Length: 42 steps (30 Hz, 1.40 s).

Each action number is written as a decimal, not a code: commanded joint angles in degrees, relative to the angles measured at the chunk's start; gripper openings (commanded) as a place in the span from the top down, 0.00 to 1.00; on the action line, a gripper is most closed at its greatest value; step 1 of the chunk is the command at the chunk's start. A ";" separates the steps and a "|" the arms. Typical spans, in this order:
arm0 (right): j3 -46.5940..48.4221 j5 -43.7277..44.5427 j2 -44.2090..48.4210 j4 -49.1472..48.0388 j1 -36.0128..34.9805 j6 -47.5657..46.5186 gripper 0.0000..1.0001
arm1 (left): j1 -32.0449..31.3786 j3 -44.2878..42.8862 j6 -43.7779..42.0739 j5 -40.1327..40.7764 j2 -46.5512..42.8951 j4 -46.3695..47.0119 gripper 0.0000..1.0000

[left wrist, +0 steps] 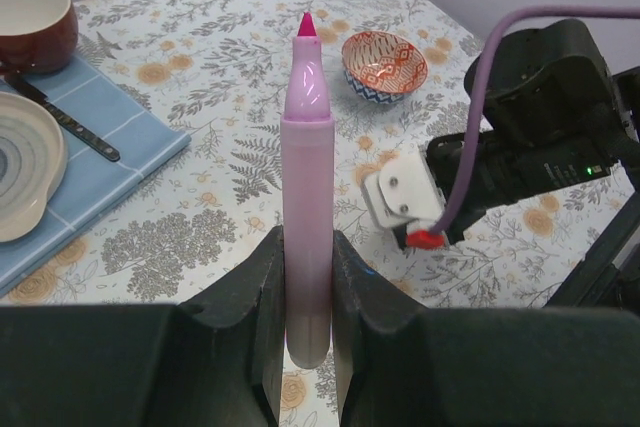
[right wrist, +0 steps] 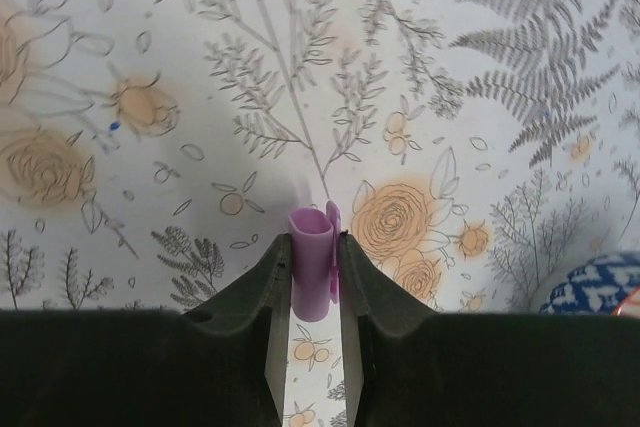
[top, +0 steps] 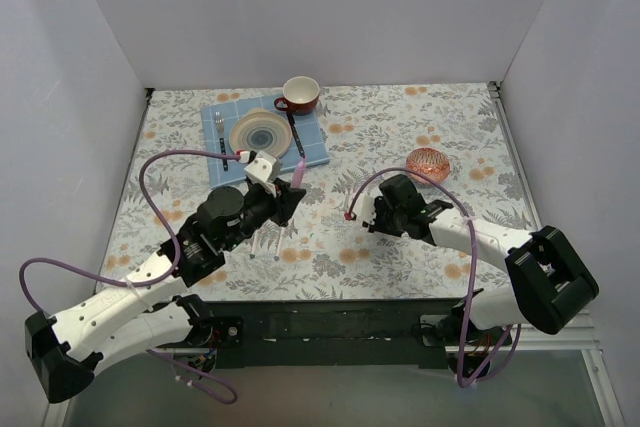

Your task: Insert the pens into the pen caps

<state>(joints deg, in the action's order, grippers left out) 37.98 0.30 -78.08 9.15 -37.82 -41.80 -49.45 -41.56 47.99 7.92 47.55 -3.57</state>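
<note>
My left gripper (left wrist: 305, 292) is shut on a thick pale pink pen (left wrist: 305, 187), which points away from it with its magenta tip bare. In the top view this gripper (top: 293, 197) hovers over the middle of the table, and the pen (top: 299, 176) sticks out toward the back. My right gripper (right wrist: 313, 272) is shut on a short lilac pen cap (right wrist: 312, 257) with a side clip, its open end facing away above the floral cloth. In the top view the right gripper (top: 367, 214) faces the left one, a short gap apart. Two other slim, white pens lie on the cloth by the left gripper.
A blue mat (top: 312, 146) at the back holds a cream plate (top: 259, 133), a fork (top: 221, 137) and a dark-handled knife (top: 296, 137). A red cup (top: 299, 95) stands behind it. A patterned bowl (top: 428, 163) sits just behind the right arm. White walls enclose the table.
</note>
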 commanded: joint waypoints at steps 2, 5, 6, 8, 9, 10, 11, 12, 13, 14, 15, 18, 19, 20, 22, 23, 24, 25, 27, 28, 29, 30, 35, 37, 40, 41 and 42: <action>0.52 -5.31 0.74 6.67 -1.37 -18.49 0.80 | 0.15 1.04 -0.44 4.38 -3.25 1.90 1.00; 0.43 -5.31 2.14 6.76 -1.90 -19.46 0.61 | 0.14 1.39 -0.61 5.08 -3.87 2.25 1.00; 0.69 -5.22 2.23 7.54 -2.16 -19.37 0.59 | 0.14 1.31 -0.61 5.08 -3.78 2.34 1.00; 1.48 -4.78 2.93 8.69 -2.34 -18.24 0.57 | 0.14 1.22 -0.61 5.00 -3.78 2.34 1.00; 1.75 -3.73 3.29 8.35 -2.43 -16.84 0.56 | 0.14 1.22 -0.70 5.00 -3.78 2.34 1.00; 1.92 -1.72 3.72 6.95 -2.43 -15.34 0.56 | 0.14 1.31 -0.70 5.00 -3.87 2.26 1.00; 2.53 -0.74 4.86 6.07 -2.43 -10.89 0.54 | 0.14 1.39 -0.70 5.17 -3.87 2.26 1.00; 2.89 -0.56 5.48 4.49 -2.43 -7.97 0.52 | 0.14 1.31 -0.70 5.35 -3.96 2.17 1.00; 3.50 3.44 6.01 0.39 -2.34 -3.07 0.50 | 0.14 1.39 -0.70 5.44 -3.96 2.25 1.00; 5.25 5.92 6.54 -2.00 -2.43 8.03 0.50 | 0.14 1.31 -0.70 5.44 -4.13 2.26 1.00; 7.44 8.12 6.19 -2.55 -2.34 15.53 0.50 | 0.14 1.39 -0.70 5.52 -4.13 2.26 1.00; 17.20 13.23 2.95 3.84 -2.26 40.25 0.52 | 0.14 1.40 -0.61 5.96 -4.40 2.26 1.00; 18.44 12.02 2.07 5.77 -2.25 45.35 0.54 | 0.14 1.48 -0.61 5.96 -4.48 2.43 1.00; 19.15 10.36 0.93 6.14 -2.17 50.97 0.62 | 0.14 1.57 -0.61 5.88 -4.48 2.52 1.00; 19.68 9.11 0.13 6.05 -2.25 66.00 0.62 | 0.14 1.48 -0.61 5.70 -4.31 2.52 1.00; 19.68 10.33 0.04 7.19 -2.08 71.37 0.60 | 0.14 1.48 -0.61 5.70 -4.31 2.43 1.00; 18.98 13.04 0.12 8.24 -2.08 84.56 0.59 | 0.14 1.48 -0.61 5.70 -4.31 2.43 1.00; 18.63 13.85 0.39 9.56 -1.99 90.26 0.55 | 0.14 1.48 -0.70 5.70 -4.31 2.43 1.00; 16.88 15.78 1.79 13.85 -1.29 107.69 0.19 | 0.14 1.57 -0.70 5.87 -4.57 2.43 1.00; 16.35 16.14 2.49 15.19 -1.20 111.98 0.16 | 0.14 1.66 -0.70 5.88 -4.66 2.43 1.00; 15.47 16.58 3.89 15.20 -1.11 115.68 0.18 | 0.14 1.75 -0.61 5.88 -4.75 2.34 1.00; 14.94 18.15 4.43 16.76 -1.11 118.94 0.23 | 0.14 1.57 -0.61 5.79 -4.83 2.43 1.00; 15.28 17.28 4.44 26.26 2.92 137.15 0.43 | 0.14 1.66 -0.53 4.91 -4.92 2.26 1.00; 15.81 18.16 3.56 29.07 3.11 140.31 0.41 | 0.14 1.57 -0.35 4.82 -4.92 2.34 1.00; 15.90 17.99 2.50 30.05 3.63 143.31 0.39 | 0.14 1.57 -0.35 4.65 -4.75 2.34 1.00; 15.64 17.55 1.80 30.66 3.89 144.71 0.42 | 0.14 1.48 -0.35 4.56 -4.66 2.26 1.00; 15.38 16.33 1.36 30.67 4.25 145.16 0.43 | 0.23 1.48 -0.35 4.47 -4.57 2.17 1.00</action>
<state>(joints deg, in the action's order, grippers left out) 52.88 16.23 -75.37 35.55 -34.33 93.41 -49.45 -40.10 47.81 12.73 43.62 -1.72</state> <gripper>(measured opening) 0.588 0.176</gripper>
